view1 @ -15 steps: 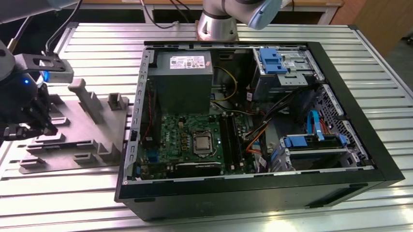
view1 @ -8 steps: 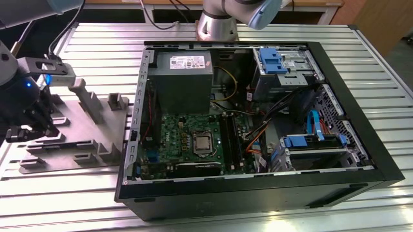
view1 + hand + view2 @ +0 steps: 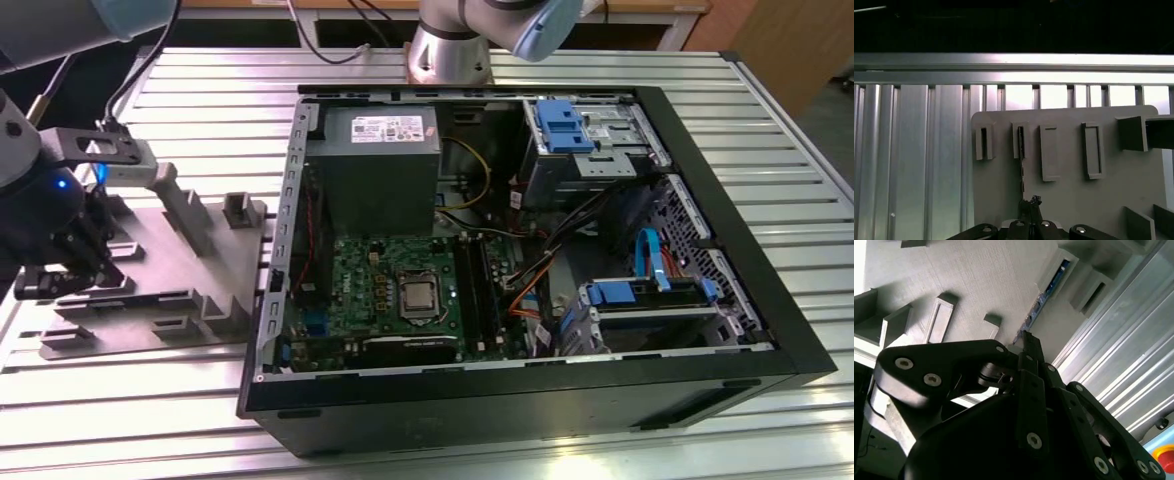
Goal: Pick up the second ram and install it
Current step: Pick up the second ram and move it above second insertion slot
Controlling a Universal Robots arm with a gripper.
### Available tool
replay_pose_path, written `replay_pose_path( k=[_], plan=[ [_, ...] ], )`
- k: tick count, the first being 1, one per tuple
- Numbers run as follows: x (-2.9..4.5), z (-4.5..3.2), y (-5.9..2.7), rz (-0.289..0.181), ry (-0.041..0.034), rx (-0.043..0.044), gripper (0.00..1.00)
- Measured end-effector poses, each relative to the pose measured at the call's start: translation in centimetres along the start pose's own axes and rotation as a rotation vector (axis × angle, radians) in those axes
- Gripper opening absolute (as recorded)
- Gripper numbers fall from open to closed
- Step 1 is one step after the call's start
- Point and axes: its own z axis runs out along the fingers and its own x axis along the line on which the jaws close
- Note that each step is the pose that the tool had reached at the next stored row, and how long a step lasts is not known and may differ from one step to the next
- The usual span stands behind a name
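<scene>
Gripper (image 3: 1026, 340) low over grey tray (image 3: 200, 240), exterior view's left. Fingers pinched shut on near end of memory stick (image 3: 1021, 160); stick on edge in tray slot.

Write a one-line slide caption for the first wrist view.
Black gripper closed on the thin dark memory stick in the grey moulded holder tray, on a ribbed metal table.

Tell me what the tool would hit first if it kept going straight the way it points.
Probably the second ram, which the tool looks shut on; straight beyond it lies the grey holder tray. Depth between them is unclear.
</scene>
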Motion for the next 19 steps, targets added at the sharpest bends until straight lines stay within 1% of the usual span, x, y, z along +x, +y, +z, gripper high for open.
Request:
replay_pose_path(
  k=[5,12,19],
  plan=[
    [0.02,0.63,0.36,0.002,-0.0002,0.0002,0.1],
    [0.08,1.44,0.5,0.003,-0.0002,0.0002,0.1],
    [0.08,1.53,0.52,0.003,-0.0001,0.0002,0.1]
  ],
)
